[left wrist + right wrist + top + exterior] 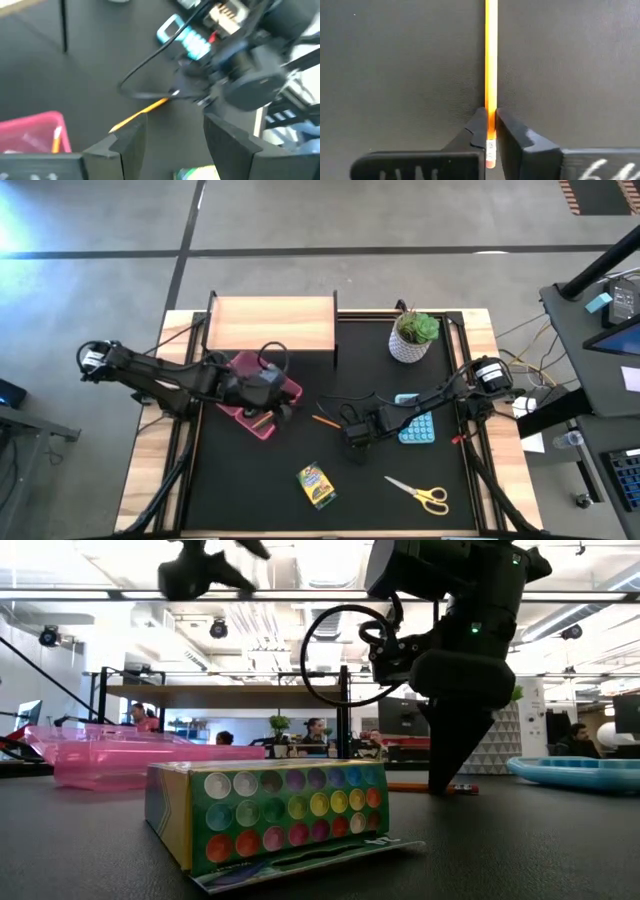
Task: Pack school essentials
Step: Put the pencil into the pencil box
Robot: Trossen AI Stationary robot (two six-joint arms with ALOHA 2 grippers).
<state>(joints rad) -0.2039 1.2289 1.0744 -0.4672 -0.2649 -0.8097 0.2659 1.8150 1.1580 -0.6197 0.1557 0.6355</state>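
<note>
Lying flat near the middle of the desk was the orange pencil [491, 75], and the right gripper [491, 131] had its two fingers clenched on it close to the eraser end, low against the black mat [250, 490]. From above, the pencil [326, 420] poked out of that gripper [357, 432] toward the left side of the desk. Just beside the gripper, toward the right edge, sat a blue calculator [417, 426]. The crayon box [316, 484] lay nearer the front edge, well apart from the pencil, with the yellow-handled scissors [420, 493] off toward the front right corner. Over on the left side of the desk, the left gripper [272, 392] hung above the pink bin [290, 392], fingers spread and holding nothing; its own camera showed an orange pencil-like stick [56, 141] inside that bin. A wooden shelf [270, 323] stood at the back edge, and a potted plant [413, 336] near the back right corner. At table height, the crayon box [270, 815] filled the foreground, the pink bin [120, 760] behind it.
</note>
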